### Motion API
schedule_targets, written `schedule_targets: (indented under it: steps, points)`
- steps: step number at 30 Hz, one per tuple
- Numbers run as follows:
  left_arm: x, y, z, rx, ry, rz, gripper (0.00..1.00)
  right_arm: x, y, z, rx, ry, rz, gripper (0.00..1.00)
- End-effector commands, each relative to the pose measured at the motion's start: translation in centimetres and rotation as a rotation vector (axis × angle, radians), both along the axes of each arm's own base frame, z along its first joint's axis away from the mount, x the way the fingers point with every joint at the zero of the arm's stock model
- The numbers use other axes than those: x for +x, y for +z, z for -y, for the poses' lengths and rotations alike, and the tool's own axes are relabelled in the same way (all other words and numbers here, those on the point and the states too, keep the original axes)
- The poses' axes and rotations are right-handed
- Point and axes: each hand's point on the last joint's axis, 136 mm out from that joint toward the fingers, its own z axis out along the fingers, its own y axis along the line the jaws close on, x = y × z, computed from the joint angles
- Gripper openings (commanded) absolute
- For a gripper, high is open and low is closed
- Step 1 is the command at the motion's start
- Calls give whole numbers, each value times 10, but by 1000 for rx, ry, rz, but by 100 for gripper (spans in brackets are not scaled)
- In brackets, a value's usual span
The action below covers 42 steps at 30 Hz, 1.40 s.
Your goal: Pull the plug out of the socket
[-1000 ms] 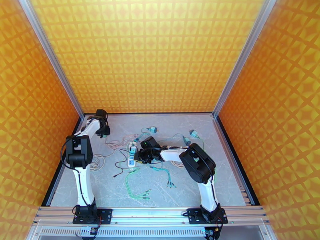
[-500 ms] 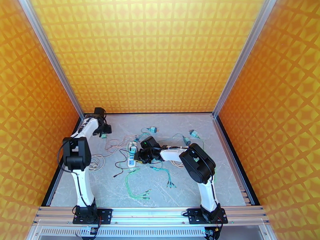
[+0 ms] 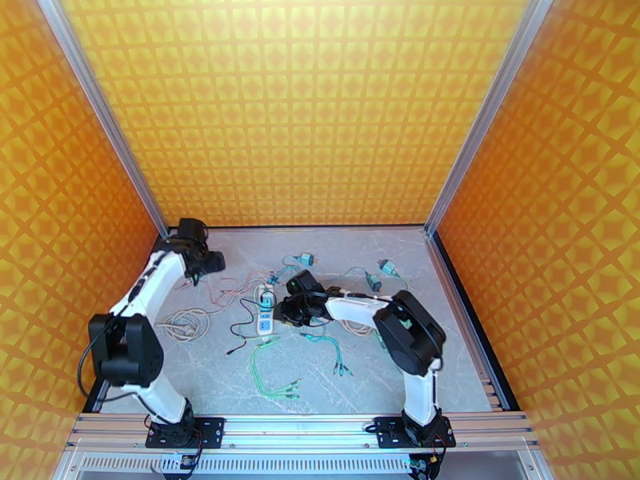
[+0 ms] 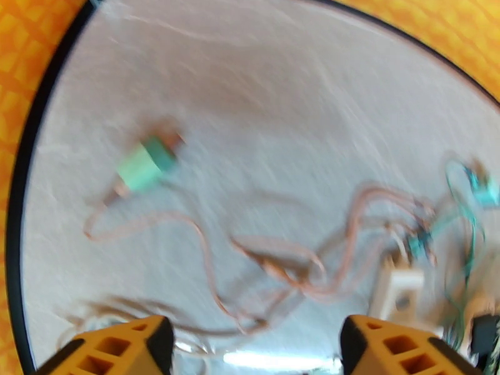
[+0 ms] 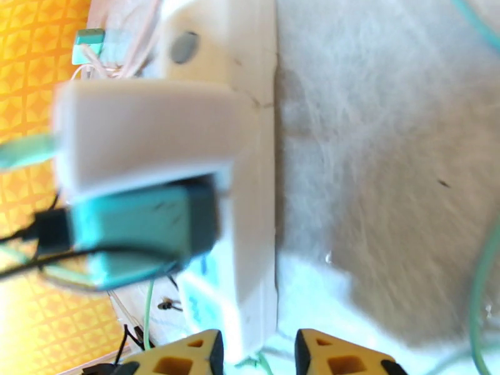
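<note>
The white socket (image 3: 264, 311) is lying near the middle of the grey tabletop (image 3: 448, 354) in the top view. Thin wires are lying all around it: green wires (image 3: 276, 374) lower down, a black wire (image 3: 240, 326) on its left, and a pale pink wire (image 3: 186, 322) further left.

The right gripper (image 3: 290, 312) is sitting just beside the socket, on the socket's right side. In the right wrist view, the socket (image 5: 256, 201) is running down the middle of the frame. A teal plug (image 5: 147, 226) with a black wire is sticking into it at the left middle. A bigger white plug (image 5: 144, 132) is sitting just above the teal one. The gripper's yellow fingertips (image 5: 187, 354) are showing at the bottom edge. They are standing a little apart, with the end of the socket between them. The picture is blurry, so I cannot tell if they are squeezing the socket.

The left gripper (image 3: 206, 262) is hanging at the upper left of the tabletop, well apart from the socket. In the left wrist view, its yellow fingertips (image 4: 119, 348) are spread wide at the bottom edge, and nothing is sitting between them. A green plug (image 4: 147, 162) on a pink wire is lying loose at the left of that frame.
</note>
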Motion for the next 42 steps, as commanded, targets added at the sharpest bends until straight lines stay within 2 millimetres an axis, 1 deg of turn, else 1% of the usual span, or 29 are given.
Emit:
schedule_targets:
  steps: [1,5,9,12,13,15,17,19,22,25,28,33,37,39,42]
  points:
    - [-19,15,36,-68,-72,50,65,-5,7,18,-63,-4,51,36]
    - [-48,22,87,-115,-183,81,57,-3,7,36,-91,-52,61,34]
    - [-73,20,135,-188,-267,97,47,1,6,52,-102,-93,59,33]
    - [-79,13,163,-244,-313,99,40,3,8,60,-109,-114,66,33]
    - [-79,9,167,-250,-319,90,37,4,9,61,-110,-118,70,33]
    - [-77,-1,173,-250,-320,64,35,3,11,62,-111,-119,72,33]
    - [-76,-10,178,-249,-323,39,33,2,11,63,-109,-120,70,33]
    - [-75,-17,178,-238,-324,21,33,1,11,63,-102,-125,68,33]
    - [-75,-29,173,-203,-318,-2,33,0,12,65,-98,-132,70,33]
    - [-76,-43,164,-150,-302,-38,36,-1,12,65,-92,-135,71,33]
    - [-75,-54,156,-91,-285,-70,35,-1,12,64,-88,-132,68,33]
    - [-72,-65,148,-32,-273,-84,36,-1,11,62,-79,-130,63,33]
    - [-70,-75,147,-12,-276,-105,38,-2,9,61,-79,-124,55,33]
    - [-68,-79,148,-6,-276,-110,40,-2,8,60,-79,-120,51,33]
    - [-65,-82,149,-3,-278,-114,40,-2,6,59,-77,-117,46,33]
